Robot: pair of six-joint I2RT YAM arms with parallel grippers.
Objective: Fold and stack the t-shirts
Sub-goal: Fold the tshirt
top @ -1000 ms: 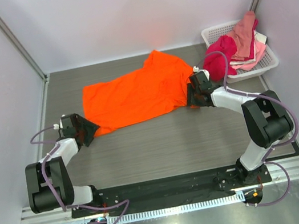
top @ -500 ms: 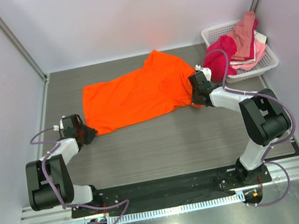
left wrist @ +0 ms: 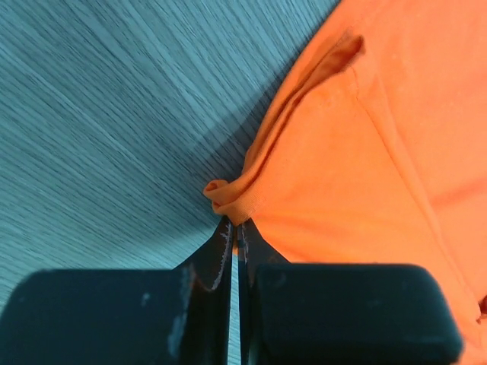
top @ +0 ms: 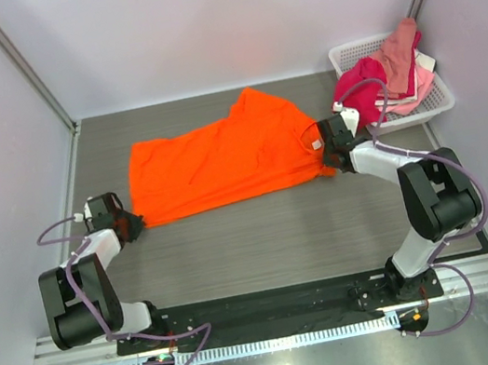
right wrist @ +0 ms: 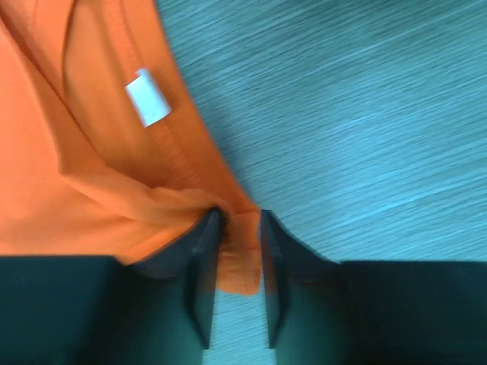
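Since the orange t-shirt (top: 221,158) is thin, limp knit, it should weigh next to nothing, sag wherever it is unsupported and slide easily over the bench (top: 263,236). It probably needs two holds pulling apart to lie flat. It lies spread across the far middle of the bench, bottom hem to the left and neck to the right.

The left hand (left wrist: 237,232) has its fingers pressed almost together on a tiny nub of the near-left hem corner. That bite looks thin and may slip under tension. The right hand (right wrist: 234,228) pinches a fold of the neckband beside the white label (right wrist: 148,106), with cloth bunched between its fingers. This is likely the firmer hold, since the band is doubled.

Seams, hem and collar seem the better places to grip; the plain body would stretch and pucker.

At far right, the white basket (top: 442,100) holds a magenta t-shirt (top: 360,91) and pink t-shirts (top: 399,51), heaped and draped over its rim.
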